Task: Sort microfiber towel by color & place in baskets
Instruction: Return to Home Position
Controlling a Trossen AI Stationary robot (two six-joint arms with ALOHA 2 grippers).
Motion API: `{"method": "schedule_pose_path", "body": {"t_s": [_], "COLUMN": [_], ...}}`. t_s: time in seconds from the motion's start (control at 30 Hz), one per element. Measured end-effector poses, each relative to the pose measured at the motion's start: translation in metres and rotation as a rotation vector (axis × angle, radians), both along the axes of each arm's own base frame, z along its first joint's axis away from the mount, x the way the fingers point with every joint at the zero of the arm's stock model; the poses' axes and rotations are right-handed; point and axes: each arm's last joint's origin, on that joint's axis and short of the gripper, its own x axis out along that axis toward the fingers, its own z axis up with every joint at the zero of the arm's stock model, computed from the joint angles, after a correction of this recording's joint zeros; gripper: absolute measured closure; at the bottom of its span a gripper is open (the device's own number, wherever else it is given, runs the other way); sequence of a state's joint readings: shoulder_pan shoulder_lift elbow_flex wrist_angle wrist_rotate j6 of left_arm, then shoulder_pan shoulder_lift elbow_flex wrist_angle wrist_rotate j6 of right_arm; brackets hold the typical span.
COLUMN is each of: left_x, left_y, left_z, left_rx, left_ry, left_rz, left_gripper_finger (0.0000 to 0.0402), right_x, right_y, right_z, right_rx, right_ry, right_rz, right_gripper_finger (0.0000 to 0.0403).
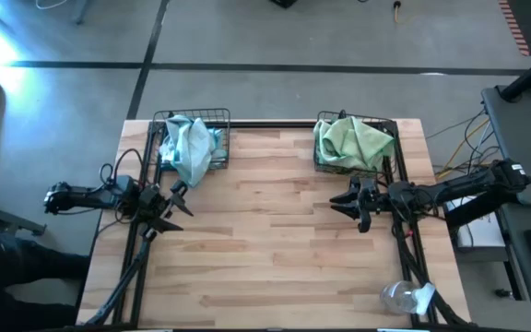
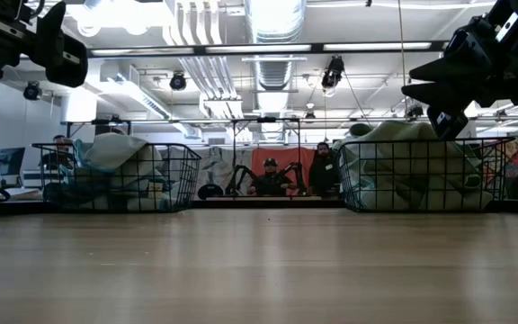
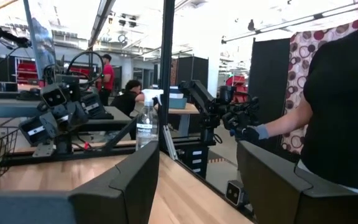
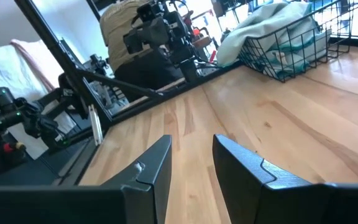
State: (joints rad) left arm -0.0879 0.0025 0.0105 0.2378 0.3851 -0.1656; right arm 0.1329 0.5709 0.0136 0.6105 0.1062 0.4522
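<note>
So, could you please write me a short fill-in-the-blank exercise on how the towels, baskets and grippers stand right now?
1. The left basket holds towels coloured ____.
2. The right basket holds towels coloured ____.
3. The left gripper and the right gripper both hold nothing, with fingers ____.
4. The clear plastic spray bottle stands by the table edge on the ____ arm's side.

Missing words: blue; green; open; right.

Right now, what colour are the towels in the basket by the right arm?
Pale green. The high view shows the towels best, heaped in the right basket.
</note>
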Motion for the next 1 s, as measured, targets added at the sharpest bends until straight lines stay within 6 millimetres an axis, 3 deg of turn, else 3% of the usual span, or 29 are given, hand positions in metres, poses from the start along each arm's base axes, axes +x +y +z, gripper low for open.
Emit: {"method": "schedule_pose_path", "body": {"t_s": [0.27,0.43,1.0], "left_x": [0.0025,0.0033,0.0028], "left_y": [-0.0002,-0.0003,-0.0002], "left_z": [-0.0056,-0.0063,-0.0059], "left_rx": [0.005,-0.083,-0.091], "left_ry": [0.070,0.136,0.135], "left_rz": [0.000,-0.019,-0.021], "left_gripper_finger": [0.0201,0.0201,0.0201], "right_x": [-0.0001,-0.0001,-0.0023], "right_y": [0.0000,0.0000,-0.0003], "right_z": [-0.0009,-0.0009,0.0029], "right_rx": [0.007,0.002,0.004], "right_ry": [0.008,0.008,-0.023], "right_rz": [0.000,0.000,0.000], "right_gripper_finger": [0.0291,0.0291,0.0291]}}
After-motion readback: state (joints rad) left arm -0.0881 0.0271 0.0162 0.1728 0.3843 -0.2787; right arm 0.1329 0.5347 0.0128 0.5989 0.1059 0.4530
